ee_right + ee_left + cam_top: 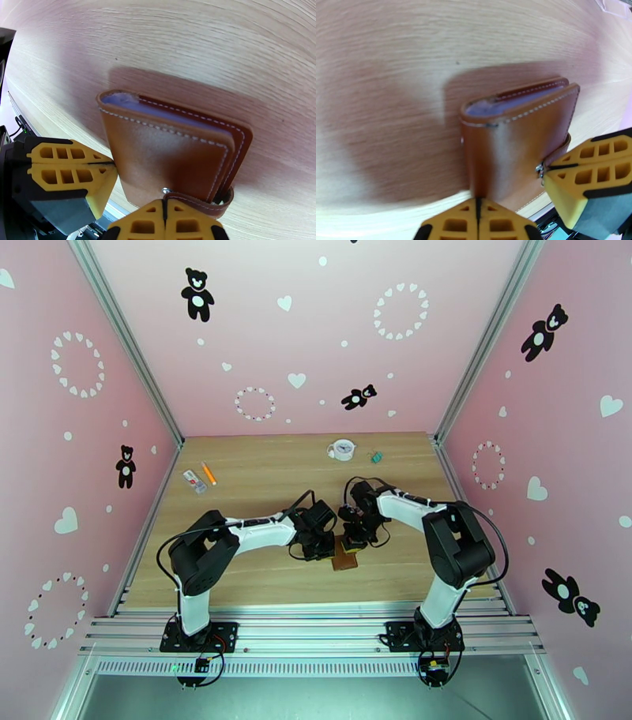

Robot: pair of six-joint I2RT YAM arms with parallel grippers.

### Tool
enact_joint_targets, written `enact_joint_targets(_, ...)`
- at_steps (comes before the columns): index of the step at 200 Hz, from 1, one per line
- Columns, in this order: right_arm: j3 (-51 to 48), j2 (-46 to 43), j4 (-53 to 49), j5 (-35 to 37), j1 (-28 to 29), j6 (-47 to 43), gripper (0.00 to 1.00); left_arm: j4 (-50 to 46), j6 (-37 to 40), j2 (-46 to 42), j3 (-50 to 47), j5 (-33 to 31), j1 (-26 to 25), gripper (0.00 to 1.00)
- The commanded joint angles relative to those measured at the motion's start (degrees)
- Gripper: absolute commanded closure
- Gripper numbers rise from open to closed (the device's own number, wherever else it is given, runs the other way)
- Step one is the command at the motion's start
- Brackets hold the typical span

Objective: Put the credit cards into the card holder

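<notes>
The brown leather card holder (344, 559) lies folded shut on the wooden table between both arms. A pale grey-blue credit card edge (489, 107) (130, 102) shows inside its open end. In the left wrist view the card holder (517, 142) reaches down to my left gripper (476, 215), which is shut, with its tips against the folded spine. My right gripper (164, 217) is shut too, with its tips at the strap and metal snap (166, 190) on the card holder (166, 154). From above, the left gripper (320, 548) and right gripper (353, 542) flank the wallet.
At the back of the table (268, 579) sit a small white round object (342, 449) and a small green item (377, 456). An orange pen (208, 473) and a clear plastic pouch (194, 481) lie at the back left. Pink walls enclose the table.
</notes>
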Motion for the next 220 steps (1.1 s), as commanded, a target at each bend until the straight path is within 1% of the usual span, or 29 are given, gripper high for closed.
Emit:
enact_joint_targets(1,-0.95,-1.44,0.01,0.53,-0.61,1.44,1.00,0.01,0.55,1.68,0.99,-0.83,-0.42,0.95)
enact_joint_targets(92,-0.21,0.05,1.07,-4.23,-1.22,1.57,1.00,1.31,-0.18,1.97,0.24,-0.61,-0.37,0.95)
enact_joint_targets(161,0.35,2.53,0.15,-2.42,-1.16,1.19,1.00,1.57,-0.22,2.24,0.26,-0.58,-0.42,0.95)
enact_joint_targets(220,0.37,4.00,0.94,-3.02,-0.67,1.65,1.00,1.57,-0.09,2.58,0.46,-0.09,-0.42,0.95)
